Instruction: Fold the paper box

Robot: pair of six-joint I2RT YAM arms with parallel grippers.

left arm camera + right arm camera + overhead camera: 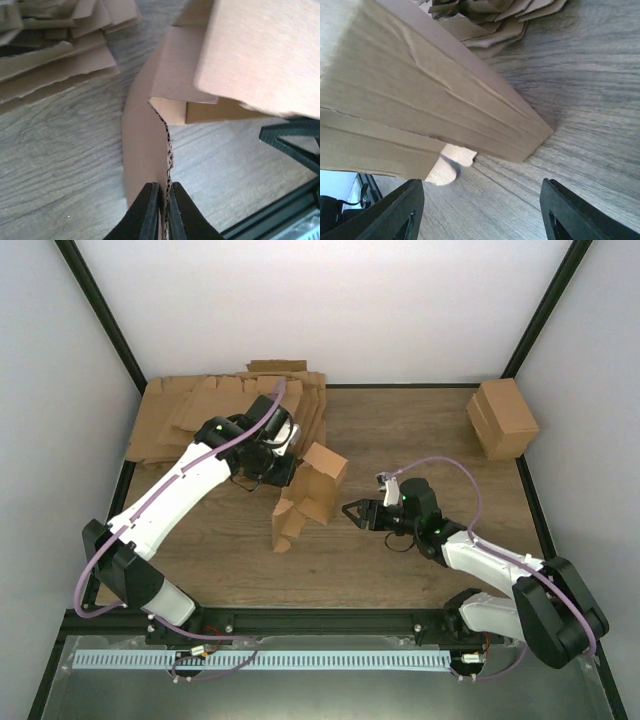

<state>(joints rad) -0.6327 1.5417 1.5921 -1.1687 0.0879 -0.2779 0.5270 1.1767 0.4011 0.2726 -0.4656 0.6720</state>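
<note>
**Left fingers clamped on the flap, right fingers spread**

Black fingertips point(147, 210) of my left gripper point(163, 212) sat closest of all, pressed together on one thin corrugated edge of the paper box point(150, 130), with the wavy fluting showing raw along the cut. And that was a firm pinch, with only that single sheet between the pads!

One box in play: plain brown cardboard, half formed, tilted, left of the table's middle. Its blocky body was up by my left wrist and one long flap trailed down toward the near edge. Creases and wrinkles ran along its smooth side panel.

Over to my right gripper point(350, 510): its two dark fingers were spread wide, just beside the box's right side. The box's corner lay ahead of them, and neither finger touched it that I could tell.

Count the rest! One ragged pile of flat brown sheets point(230, 405) lay at the far left corner, its edges fanned and uneven. One other squared-up brown carton point(505, 418) stood far right, well apart. Beneath it all lay the table point(420, 430), grey-brown wood grain framed by black rails. Two purple cables point(450, 465) ran one along each white arm.
</note>
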